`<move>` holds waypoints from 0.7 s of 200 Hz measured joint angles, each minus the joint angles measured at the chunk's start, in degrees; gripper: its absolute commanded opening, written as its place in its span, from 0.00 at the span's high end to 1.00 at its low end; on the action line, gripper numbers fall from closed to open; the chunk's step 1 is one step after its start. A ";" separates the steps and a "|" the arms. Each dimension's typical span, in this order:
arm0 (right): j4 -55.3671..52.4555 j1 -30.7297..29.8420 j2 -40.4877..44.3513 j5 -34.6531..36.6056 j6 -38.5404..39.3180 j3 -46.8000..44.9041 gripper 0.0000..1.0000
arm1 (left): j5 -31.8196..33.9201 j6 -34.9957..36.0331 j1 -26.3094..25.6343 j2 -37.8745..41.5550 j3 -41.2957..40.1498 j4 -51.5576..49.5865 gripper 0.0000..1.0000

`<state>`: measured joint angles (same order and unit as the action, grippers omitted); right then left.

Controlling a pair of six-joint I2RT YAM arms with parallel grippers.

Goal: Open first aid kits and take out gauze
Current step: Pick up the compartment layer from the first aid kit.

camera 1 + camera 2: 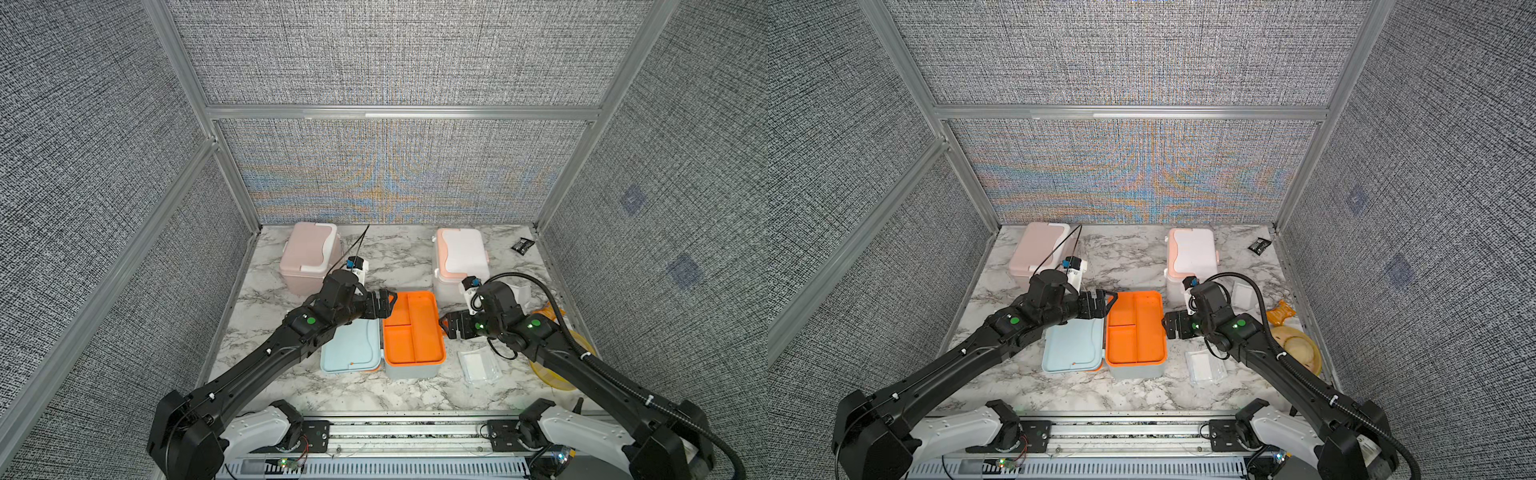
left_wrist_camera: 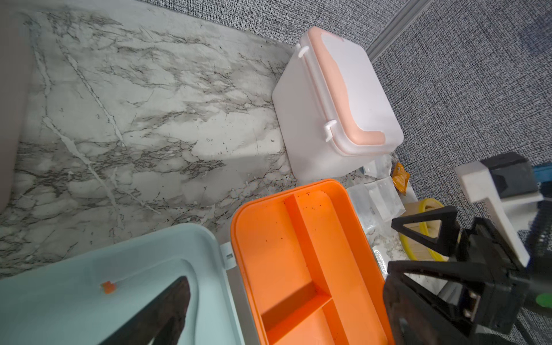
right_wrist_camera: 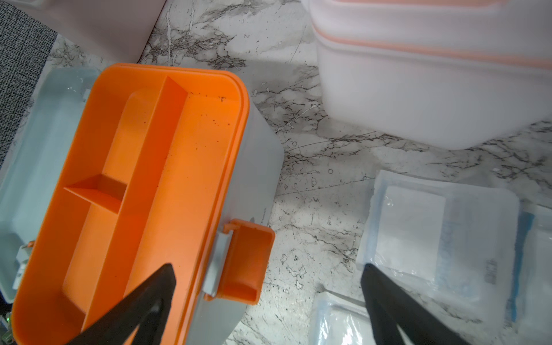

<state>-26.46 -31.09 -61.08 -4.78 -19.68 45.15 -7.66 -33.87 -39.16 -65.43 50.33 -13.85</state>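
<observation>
The light blue first aid kit lies open mid-table, with its lid (image 1: pixel 351 349) flat on the left and its empty orange tray (image 1: pixel 413 328) showing. The pink kit (image 1: pixel 309 257) and the white-and-peach kit (image 1: pixel 459 262) stand shut at the back. Wrapped gauze (image 1: pixel 478 365) lies on the marble to the right of the tray. More gauze (image 3: pixel 418 227) lies beside it. My left gripper (image 1: pixel 388 301) hovers open over the tray's far left corner. My right gripper (image 3: pixel 268 267) stands open astride the tray's right latch (image 3: pixel 245 260), holding nothing.
A small black packet (image 1: pixel 522 245) lies at the back right corner. An orange wrapper (image 1: pixel 548 311) and a yellow-rimmed wooden disc (image 1: pixel 552 374) sit by the right wall. Fabric walls close in the marble table (image 1: pixel 374 266) on three sides.
</observation>
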 measured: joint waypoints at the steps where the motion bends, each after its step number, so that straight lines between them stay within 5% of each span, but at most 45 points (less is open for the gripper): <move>1: 0.00 0.00 0.09 0.13 -0.02 0.02 0.01 | -0.07 0.00 0.00 0.00 -0.02 0.00 0.00; 59: -0.33 -0.20 2.58 -2.58 -2.80 3.50 0.01 | -3.76 -0.07 -0.02 4.74 -4.87 -1.29 0.00; 90: -2.16 -5.53 -0.24 -2.67 -3.87 8.81 0.04 | -4.50 -0.09 0.04 7.85 -6.95 -1.25 0.00; 140: -9.57 -17.05 -12.35 6.12 -5.05 21.94 0.35 | -5.01 0.24 0.39 10.62 -8.94 -1.27 0.00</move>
<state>-36.03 -48.14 -73.43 1.34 -24.73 67.09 -12.67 -33.63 -38.76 -54.81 41.39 -15.11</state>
